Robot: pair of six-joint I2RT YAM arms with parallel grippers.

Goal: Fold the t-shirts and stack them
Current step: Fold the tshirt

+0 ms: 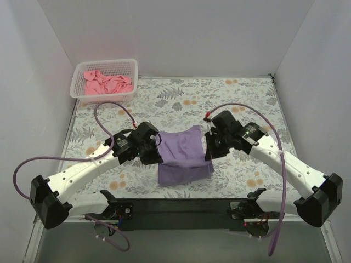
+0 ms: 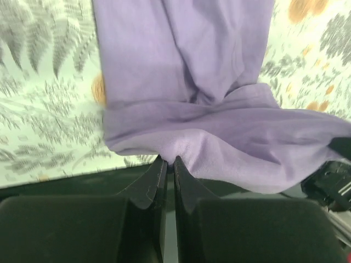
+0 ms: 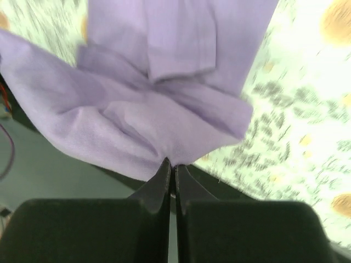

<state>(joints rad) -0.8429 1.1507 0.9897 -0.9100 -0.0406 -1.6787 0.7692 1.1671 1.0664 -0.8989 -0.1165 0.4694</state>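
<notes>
While the lavender-purple t-shirt (image 1: 184, 156) sags part-folded over the near middle of the floral-clothed desk (image 1: 181, 96), the left end effector (image 2: 169, 162) pinches its left edge, fingers pressed together on the cloth. The right end effector (image 3: 171, 164) clamps the right edge the same way. The salmon-pink t-shirt (image 1: 107, 83) lies crumpled in the white mesh basket (image 1: 109, 61) at the far left corner.

The t-shirt (image 1: 184, 156) lies on the counter (image 1: 241, 98), with the left hand (image 1: 160, 158) at its left edge, the right hand (image 1: 208, 155) at its right edge, and the basket (image 1: 104, 96) containing another t-shirt (image 1: 107, 83) well behind and left of it.
</notes>
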